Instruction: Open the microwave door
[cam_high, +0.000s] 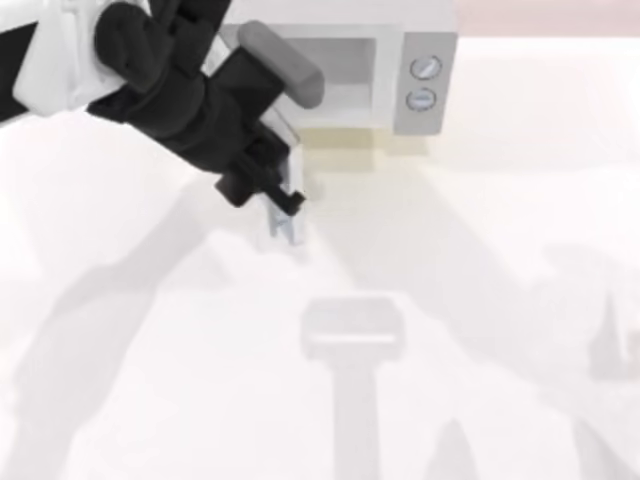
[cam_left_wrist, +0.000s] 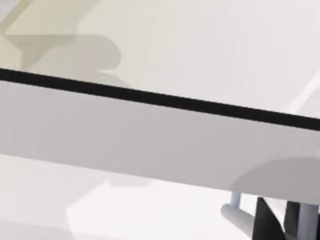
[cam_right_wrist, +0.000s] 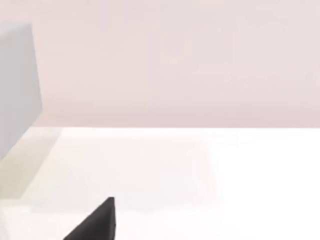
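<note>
- The microwave (cam_high: 400, 60) stands at the counter's (cam_high: 480, 300) far edge, near the middle.
- The microwave door (cam_high: 288, 175) is swung out toward the counter's near edge, baring the pale cavity; I judge the task mostly done.
- The left pincer (cam_high: 270, 190) is at the door's free edge; I cannot tell its finger state.
- The right arm is out of the top view, idle.

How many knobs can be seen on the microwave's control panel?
2. Both sit on the microwave panel at its right end: the upper knob and the lower knob directly beneath it. The left arm covers the other end, so anything there is hidden.
</note>
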